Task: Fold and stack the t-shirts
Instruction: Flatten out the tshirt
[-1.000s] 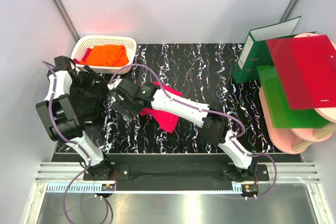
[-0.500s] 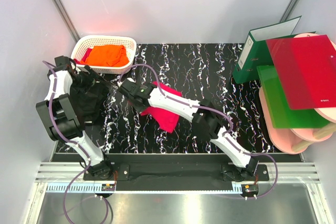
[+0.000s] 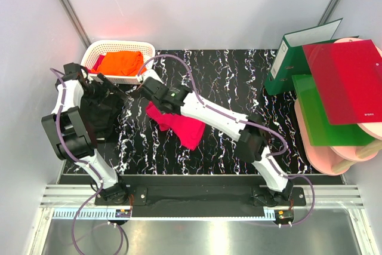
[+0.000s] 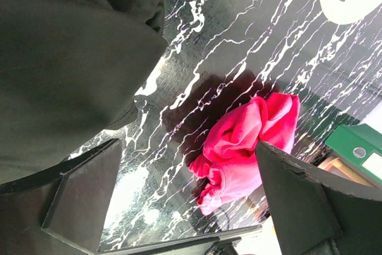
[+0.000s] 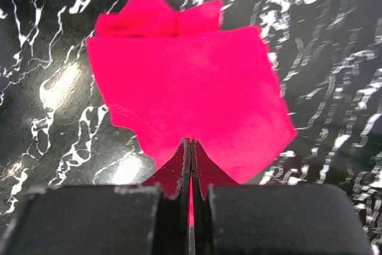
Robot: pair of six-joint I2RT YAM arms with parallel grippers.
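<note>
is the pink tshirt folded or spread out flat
Folded: the pink t-shirt is a compact layered bundle, not laid flat, with the right pincer shut on its near edge.

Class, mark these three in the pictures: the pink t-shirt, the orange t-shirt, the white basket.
pink t-shirt (image 5: 185, 82), right wrist view, middle of the cloth.
orange t-shirt (image 3: 122, 62), top external view, middle of the heap.
white basket (image 3: 122, 44), top external view, far rim.

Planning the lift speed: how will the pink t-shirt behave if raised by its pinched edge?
Probably floppy: the pink t-shirt lies in soft bunched folds, so it should hang and may unfold. Likely light: the right gripper pinches just one thin edge.
</note>
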